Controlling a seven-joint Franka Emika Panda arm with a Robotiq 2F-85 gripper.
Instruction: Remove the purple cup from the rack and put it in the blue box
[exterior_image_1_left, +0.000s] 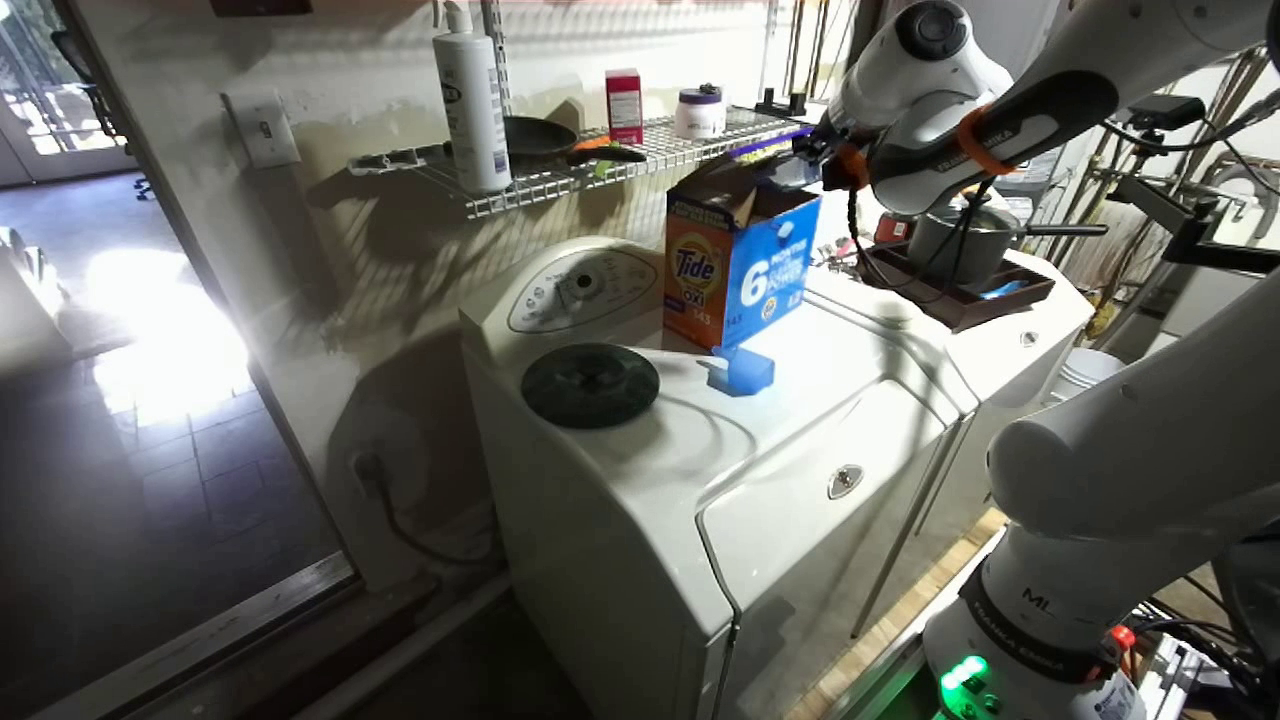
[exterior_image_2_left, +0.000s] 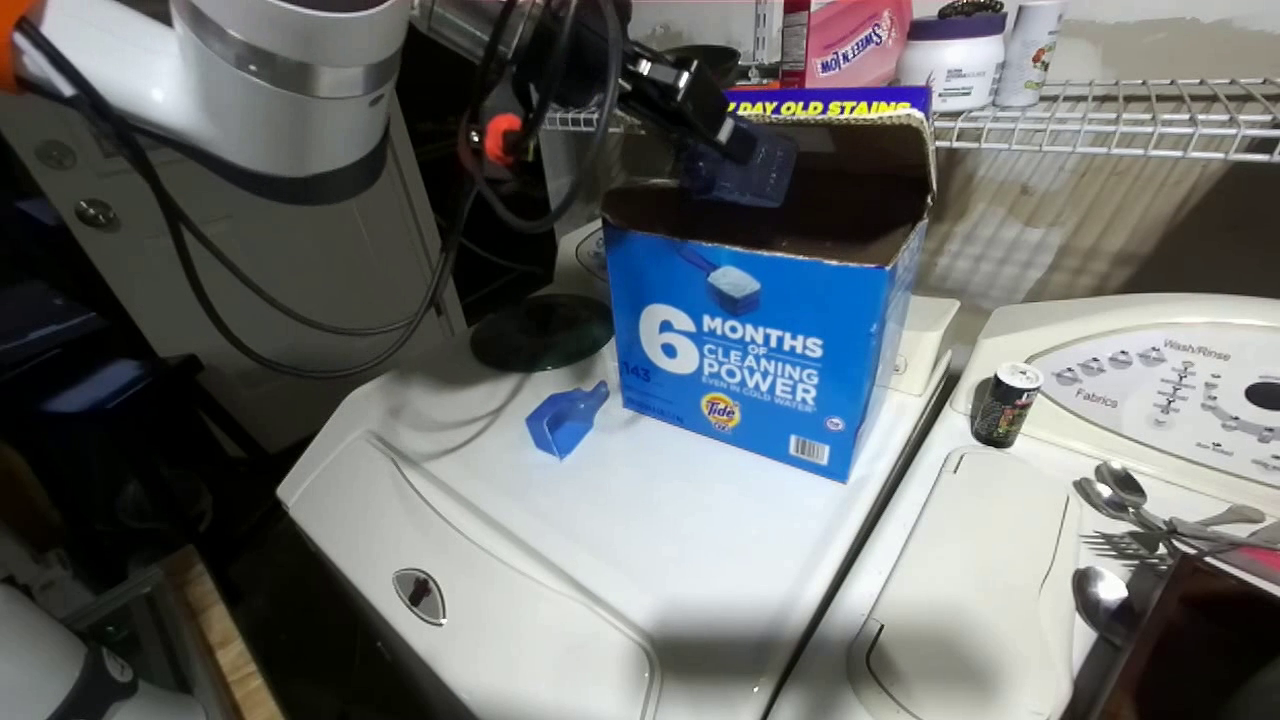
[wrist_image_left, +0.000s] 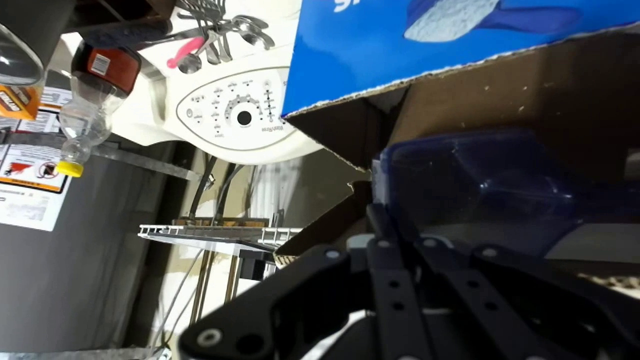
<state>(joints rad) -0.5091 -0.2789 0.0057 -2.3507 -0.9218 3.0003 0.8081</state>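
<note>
1. Nearest the wrist camera: my gripper (wrist_image_left: 392, 225), jaws clamped on the edge of the purple cup (wrist_image_left: 465, 185).
2. Cup sits at the mouth of the blue box (exterior_image_2_left: 745, 350) in both exterior views; can't tell if below the rim.
3. Box upright on white machine top (exterior_image_2_left: 650, 550), toward its rear edge.
4. Blue scoop (exterior_image_2_left: 565, 418) just beside the box, outer-edge side.
5. Dark round lid (exterior_image_1_left: 590, 385) nearer that outer edge.
6. Farthest: wire rack (exterior_image_2_left: 1100, 152) above rear edge, bearing white bottle (exterior_image_1_left: 472, 115), frying pan (exterior_image_1_left: 538, 138), white jar (exterior_image_1_left: 700, 114).

the white arm (exterior_image_1_left: 1130, 440) has an orange band (exterior_image_1_left: 980, 142), dark cables (exterior_image_2_left: 152, 180) and black jaws.
</note>
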